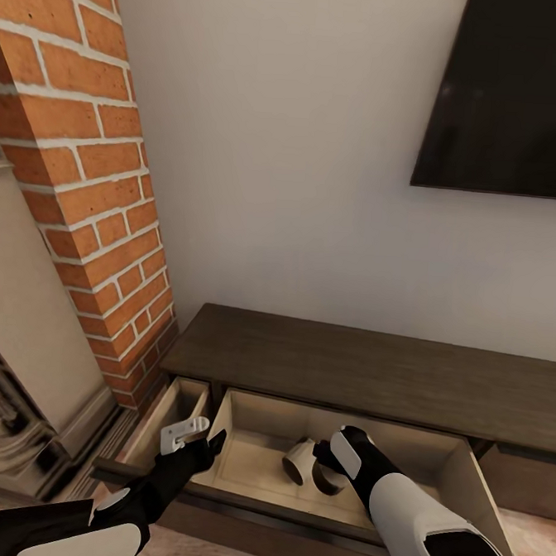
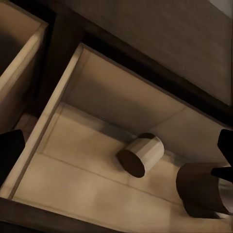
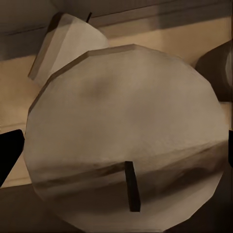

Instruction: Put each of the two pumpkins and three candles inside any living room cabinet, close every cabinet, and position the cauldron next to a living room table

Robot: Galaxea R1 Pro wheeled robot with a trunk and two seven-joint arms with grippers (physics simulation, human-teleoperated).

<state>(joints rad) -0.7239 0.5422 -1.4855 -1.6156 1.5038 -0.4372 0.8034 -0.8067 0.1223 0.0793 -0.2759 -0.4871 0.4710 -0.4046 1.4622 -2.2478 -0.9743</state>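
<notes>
So the cabinet [image 1: 371,372] sits against the wall under the TV [image 1: 515,95], with the brick fireplace [image 1: 77,181] just off its left end. Two of its drawers are pulled out: a narrow one nearest the fireplace and a wide drawer [image 1: 253,463] next to it. Three candles are in the wide drawer, one candle [image 1: 297,462] lying on its side and a second candle [image 1: 328,478] near it, right under the right gripper [image 1: 332,460]. The right wrist view has that candle's wick end [image 3: 128,160] up close between the dark fingertips, but honestly I can't tell if they're pinching it. The left gripper [image 1: 191,434] hovers over the wide drawer's left wall, jaws apart, nothing in them.
</notes>
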